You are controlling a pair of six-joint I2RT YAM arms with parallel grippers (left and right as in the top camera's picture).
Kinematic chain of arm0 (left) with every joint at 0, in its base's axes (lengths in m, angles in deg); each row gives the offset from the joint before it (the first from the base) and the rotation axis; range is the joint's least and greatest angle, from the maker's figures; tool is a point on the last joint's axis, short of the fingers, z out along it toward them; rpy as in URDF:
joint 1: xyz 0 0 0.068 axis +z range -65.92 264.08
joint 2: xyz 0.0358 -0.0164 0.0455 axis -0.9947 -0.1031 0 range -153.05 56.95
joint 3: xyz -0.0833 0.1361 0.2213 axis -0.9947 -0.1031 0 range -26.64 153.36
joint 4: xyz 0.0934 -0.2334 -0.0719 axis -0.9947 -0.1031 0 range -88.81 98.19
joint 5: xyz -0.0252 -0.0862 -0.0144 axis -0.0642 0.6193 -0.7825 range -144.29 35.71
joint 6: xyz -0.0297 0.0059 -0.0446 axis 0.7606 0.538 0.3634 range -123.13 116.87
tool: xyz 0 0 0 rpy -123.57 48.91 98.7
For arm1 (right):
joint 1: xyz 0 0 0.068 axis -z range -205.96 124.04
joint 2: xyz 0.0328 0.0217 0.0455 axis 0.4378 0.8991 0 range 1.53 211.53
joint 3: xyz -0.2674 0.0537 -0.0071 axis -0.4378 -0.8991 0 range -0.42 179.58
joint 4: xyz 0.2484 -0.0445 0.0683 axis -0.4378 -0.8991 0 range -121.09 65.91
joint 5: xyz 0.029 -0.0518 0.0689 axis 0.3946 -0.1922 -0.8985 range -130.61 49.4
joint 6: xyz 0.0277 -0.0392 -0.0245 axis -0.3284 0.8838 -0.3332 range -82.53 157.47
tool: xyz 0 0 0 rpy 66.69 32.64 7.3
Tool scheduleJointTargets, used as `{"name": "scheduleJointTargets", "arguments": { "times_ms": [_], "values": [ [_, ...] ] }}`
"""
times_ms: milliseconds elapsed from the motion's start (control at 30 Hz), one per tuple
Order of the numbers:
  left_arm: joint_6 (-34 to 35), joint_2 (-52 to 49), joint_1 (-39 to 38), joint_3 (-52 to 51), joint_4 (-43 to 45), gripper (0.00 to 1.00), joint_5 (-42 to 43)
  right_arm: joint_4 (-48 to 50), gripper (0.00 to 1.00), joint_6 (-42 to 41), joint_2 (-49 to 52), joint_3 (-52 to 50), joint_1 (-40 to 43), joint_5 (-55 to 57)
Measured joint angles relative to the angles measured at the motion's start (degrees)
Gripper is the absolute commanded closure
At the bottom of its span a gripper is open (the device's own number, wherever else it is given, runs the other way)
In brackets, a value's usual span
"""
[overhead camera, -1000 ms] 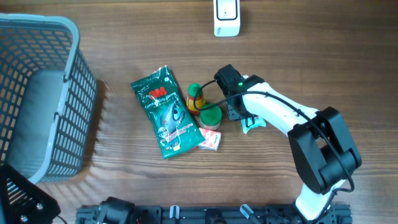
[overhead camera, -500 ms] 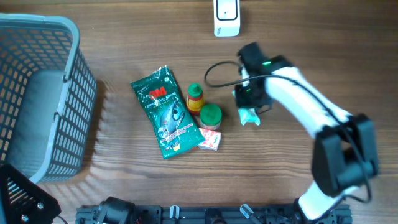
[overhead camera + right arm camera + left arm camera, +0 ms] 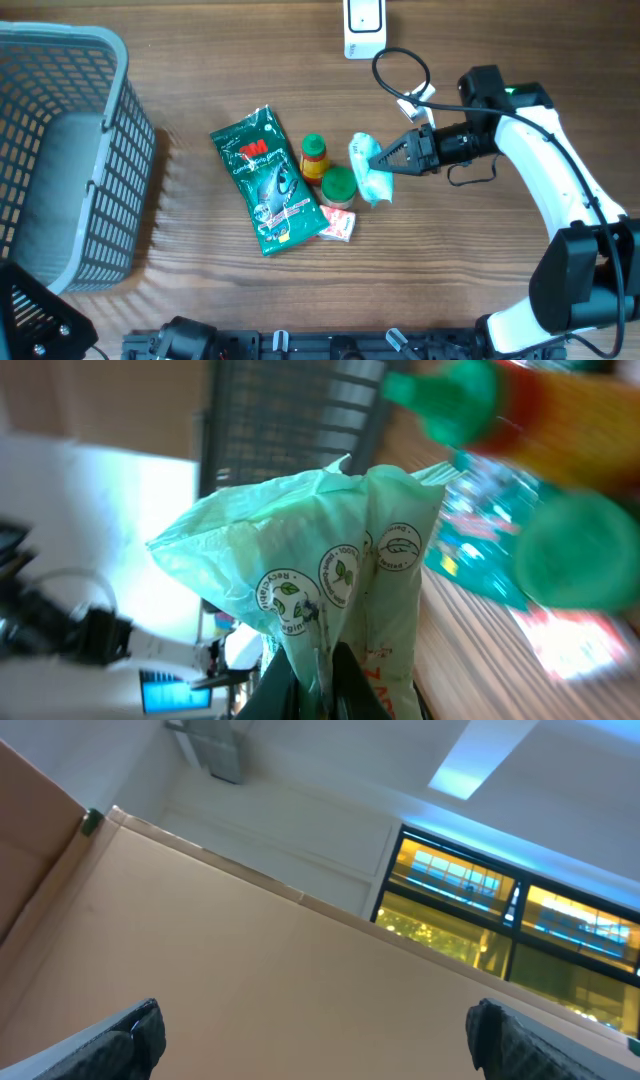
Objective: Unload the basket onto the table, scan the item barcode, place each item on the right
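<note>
Four loose goods lie on the brown wooden table (image 3: 480, 290) close to my right gripper (image 3: 380, 158), all on the side where its fingertips point. Nearest is a jar with a round green lid (image 3: 338, 185). Just past it stands a small bottle with a green cap and a red and yellow label (image 3: 315, 155). A flat red and white packet (image 3: 339, 224) lies below the jar, partly under the corner of a green foil pouch with a red logo (image 3: 264, 180). Much farther in the same direction is a grey plastic mesh basket (image 3: 95, 160).

Between the fingertips and the jar sits the thing I handle, a pale green plastic packet with round leaf prints (image 3: 369, 170). The right gripper is pinched narrow on it; in the right wrist view, the dark fingers (image 3: 292, 690) clamp its lower edge and the packet (image 3: 320, 575) fills the middle of the picture. Its free end comes just beside the green lid; I cannot tell if they touch.

A white scanner device (image 3: 363, 28) stands well apart, farther from the robot's base than the gripper, beyond a looping black cable (image 3: 400, 72).

From the table's near edge the right arm stretches forward, then the wrist bends sideways, so the gripper lies almost level.

My left gripper (image 3: 318, 1035) points up at a tan panel, fingers (image 3: 130, 1032) spread wide with nothing between.
</note>
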State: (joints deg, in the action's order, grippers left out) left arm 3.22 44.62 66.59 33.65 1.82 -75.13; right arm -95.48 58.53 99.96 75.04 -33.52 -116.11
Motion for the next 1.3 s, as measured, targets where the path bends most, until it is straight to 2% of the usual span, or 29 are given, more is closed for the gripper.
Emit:
{"name": "scheduleJointTargets", "arguments": {
  "times_ms": [267,367,467,567,633,700,767,800,867,900,1033,1067,1133,1167,1233,1300],
  "values": [
    [0.0,-0.02,0.0,-0.02,-0.02,0.0,-1.88,-0.15,0.95,21.0,0.0,0.0,-9.55,-7.17],
    [0.0,-0.02,0.0,-0.02,-0.02,0.0,-1.88,-0.07,0.95,24.81,0.0,0.0,-12.33,-8.13],
    [0.0,-0.02,0.0,-0.02,-0.02,0.0,-2.01,0.07,0.96,24.74,0.0,0.0,-12.76,-7.91],
    [0.0,-0.02,0.0,-0.02,-0.04,0.0,-2.05,0.98,0.96,18.38,0.0,0.0,-10.58,-1.97],
    [0.0,0.0,0.0,-0.02,-0.04,0.0,-2.05,4.7,0.96,9.49,0.0,-0.02,-7.76,8.0],
    [0.0,-0.02,0.0,-0.02,-0.22,0.0,-2.05,9.38,0.95,-1.79,0.0,-0.07,-5.46,21.62],
    [0.0,0.0,0.0,-0.02,-0.24,0.0,-2.05,13.2,0.95,-19.3,0.0,-0.07,-4.0,46.71],
    [0.0,-0.02,0.0,-0.02,-0.26,0.0,-2.08,13.62,0.95,-23.98,0.0,-0.07,-3.78,53.83],
    [0.0,0.0,0.0,-0.02,-0.24,0.0,-2.08,14.6,0.95,-29.31,0.0,-0.11,-3.69,61.68],
    [0.0,-0.02,0.0,-0.02,-0.26,0.0,-2.05,15.34,0.92,-32.48,0.0,-0.11,-3.82,66.2],
    [0.0,-0.02,0.0,-0.02,-0.24,0.0,-2.05,18.08,0.91,-36.5,0.02,-1.6,-5.79,73.24],
    [0.0,0.0,0.0,-0.04,-0.24,0.0,-2.08,19.23,0.88,-37.03,0.02,-3.04,-6.45,74.23],
    [0.0,0.0,0.0,-0.04,-0.26,0.0,-2.05,21.81,0.49,-38.4,0.76,-6.19,-7.06,75.1],
    [0.0,0.0,0.0,-0.04,-0.24,0.0,-2.08,22.1,0.37,-39.15,1.29,-6.95,-7.08,75.23],
    [0.0,0.0,0.0,-0.04,-0.24,0.0,-2.05,22.43,0.27,-39.69,2.54,-8.35,-7.04,75.6],
    [0.0,0.0,0.0,-0.04,-0.24,0.0,-2.05,22.16,0.26,-39.69,2.73,-8.46,-7.04,75.6]
  ]
}}
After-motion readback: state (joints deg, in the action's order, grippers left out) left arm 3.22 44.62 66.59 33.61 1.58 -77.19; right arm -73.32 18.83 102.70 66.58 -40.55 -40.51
